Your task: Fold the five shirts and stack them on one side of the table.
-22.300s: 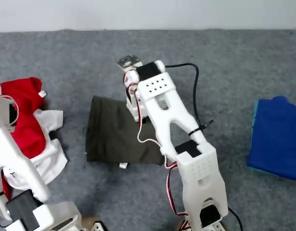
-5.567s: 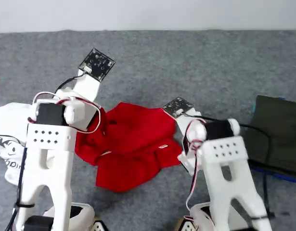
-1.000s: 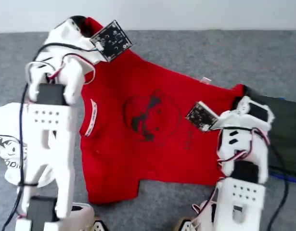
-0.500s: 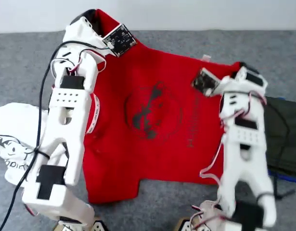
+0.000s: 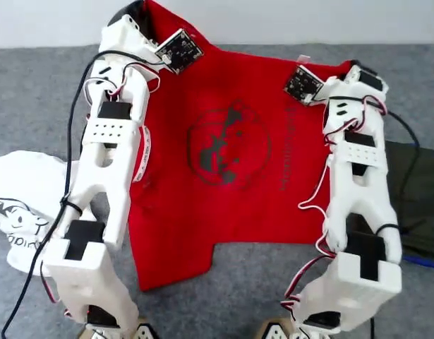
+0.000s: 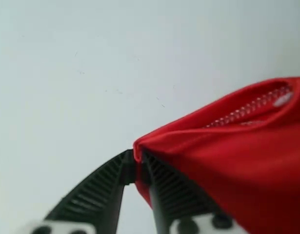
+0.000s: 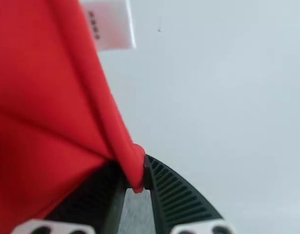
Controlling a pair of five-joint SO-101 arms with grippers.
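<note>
— What has been moved since half a second ago?
— Both arms have been carried further toward the far edge of the table [image 5: 259,296], and the red shirt [image 5: 224,212] has been drawn along between them.

— How is the left tool set?
— The left tool [image 6: 135,168] is closed down to a sliver. A corner of the red shirt is pinched between its black ribbed fingers [image 6: 98,185].

— And the right tool?
— The right tool [image 7: 136,178] is clamped in the same way on a folded edge of the same shirt. A white label [image 7: 108,24] is seen further along that edge.

— Where is the shirt found?
— It is held at its two far corners and spread print-side up between the arms. Its near hem is laid on the grey table.

— What else is seen?
— A white shirt [image 5: 22,198] is left crumpled beside the left arm. A dark olive shirt [image 5: 425,198] is laid at the right side, partly hidden by the right arm, with a blue edge [image 5: 425,261] showing beneath it.
</note>
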